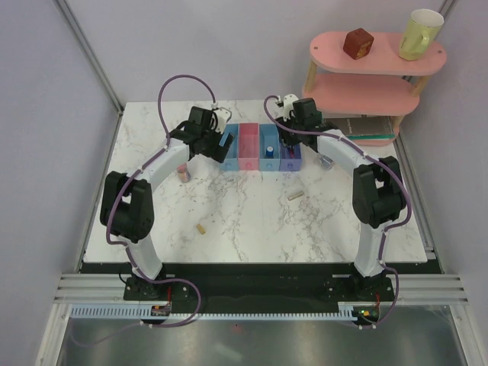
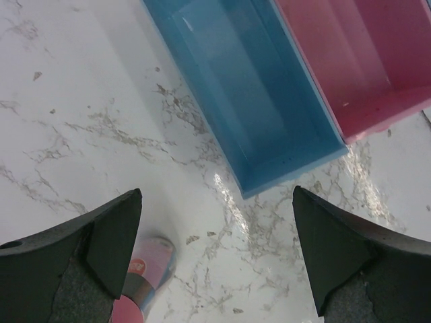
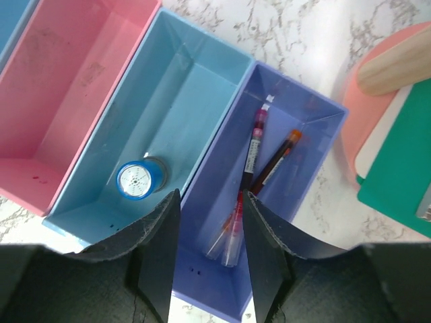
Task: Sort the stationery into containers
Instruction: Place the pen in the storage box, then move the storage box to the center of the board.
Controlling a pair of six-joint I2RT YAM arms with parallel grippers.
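The thin red pens (image 3: 254,151) lie lengthwise on the floor of the purple bin (image 3: 316,134), at the right end of the row of bins (image 1: 249,146) near the far edge of the tabletop (image 1: 252,221). The right gripper (image 3: 211,195) has its jaws apart, straddling the pens' near ends and seemingly not pinching them. To finish this drop cleanly it should rise straight up, so no finger drags a pen over the wall. The pens are slim and dark red, and one is orange-capped. The left gripper (image 2: 217,190) hangs wide open beyond the pink cylinder (image 2: 149,269), just left of the row.

White arms (image 1: 156,171) with black joints (image 1: 126,210), purple cables (image 1: 179,78), black tool fingers (image 2: 81,256).
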